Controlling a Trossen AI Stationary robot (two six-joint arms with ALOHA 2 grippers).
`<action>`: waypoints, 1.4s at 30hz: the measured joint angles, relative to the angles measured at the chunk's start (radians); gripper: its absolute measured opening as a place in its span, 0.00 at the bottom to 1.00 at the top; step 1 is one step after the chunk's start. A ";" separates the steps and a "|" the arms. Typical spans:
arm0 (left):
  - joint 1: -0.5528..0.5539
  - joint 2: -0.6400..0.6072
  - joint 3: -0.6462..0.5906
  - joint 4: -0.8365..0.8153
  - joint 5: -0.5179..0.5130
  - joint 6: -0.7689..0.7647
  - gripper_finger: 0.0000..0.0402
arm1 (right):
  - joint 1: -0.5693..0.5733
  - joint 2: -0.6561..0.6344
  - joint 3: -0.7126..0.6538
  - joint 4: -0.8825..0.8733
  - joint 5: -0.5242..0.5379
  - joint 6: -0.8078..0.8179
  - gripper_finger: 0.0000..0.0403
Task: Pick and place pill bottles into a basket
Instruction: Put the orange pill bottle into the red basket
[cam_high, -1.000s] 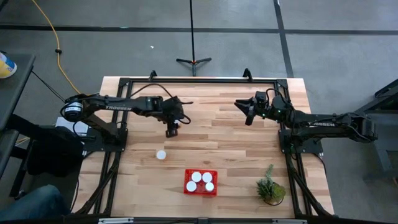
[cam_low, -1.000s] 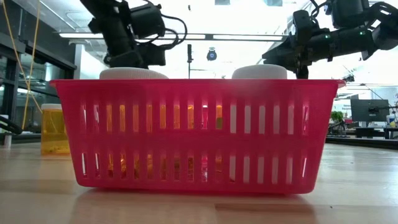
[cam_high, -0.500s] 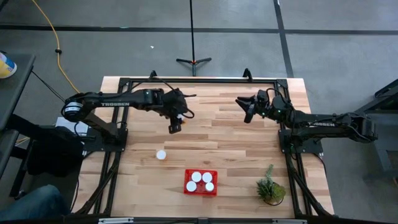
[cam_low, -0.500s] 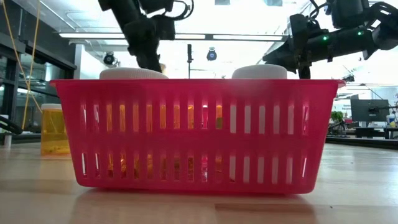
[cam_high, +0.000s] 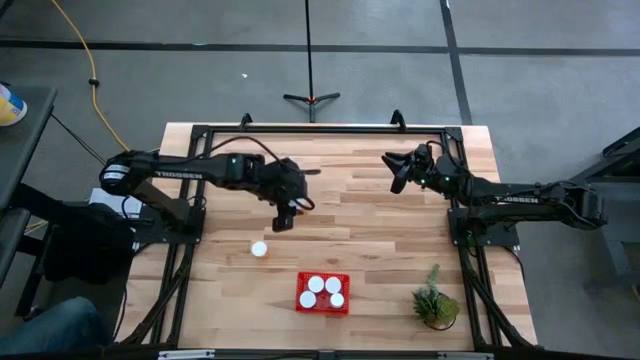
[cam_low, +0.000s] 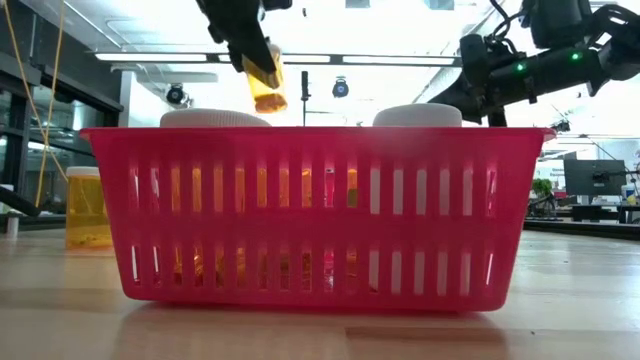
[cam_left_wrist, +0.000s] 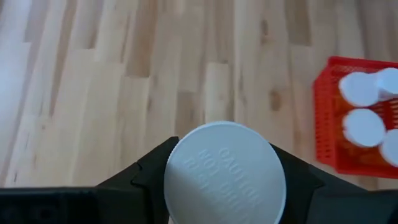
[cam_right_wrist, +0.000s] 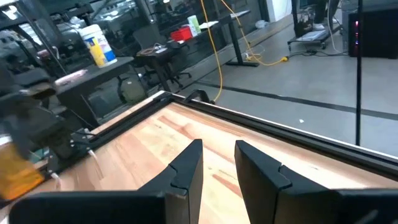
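Moved: left gripper (cam_high: 284, 218) is swinging out from the far left part of the worktop (cam_high: 370, 230) toward the middle, a bit nearer the basket (cam_high: 323, 293) than a second ago, and in the low view the bottle it carries is now showing above the basket rim.
Left fingers: clamping a pill bottle (cam_low: 264, 80) between them; the left wrist view is looking down on its white cap (cam_left_wrist: 224, 173) with a dark finger on each side.
Held bottle: hanging in the air, tilted, amber body showing in the low view, not touching the basket.
Right gripper: (cam_high: 398, 176) sitting at the far right part of the worktop, well apart from everything, holding nothing.
Right fingers: standing a little apart with a narrow gap (cam_right_wrist: 188, 168), nothing between them.
Basket: red mesh one, sitting near the front edge of the worktop, around the middle.
In the basket: four bottles (cam_high: 322, 291) standing upright, white caps up, packed close; two caps are poking above the rim in the low view.
Loose bottle: (cam_high: 259, 248) one more standing upright on the bare wood, left of the basket and a bit farther back, not touching it.
Plant: (cam_high: 435, 302) small green potted one, sitting right of the basket near the front right corner.
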 joint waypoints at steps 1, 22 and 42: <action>-0.013 0.000 0.002 0.002 -0.005 -0.003 0.57 | 0.000 0.000 0.000 -0.004 0.004 -0.001 0.21; -0.243 0.000 0.002 0.085 -0.094 -0.246 0.57 | 0.000 0.000 0.000 -0.088 0.019 -0.017 0.21; -0.306 0.069 0.001 0.166 -0.058 -0.337 0.57 | 0.000 0.000 0.000 -0.109 0.018 -0.006 0.21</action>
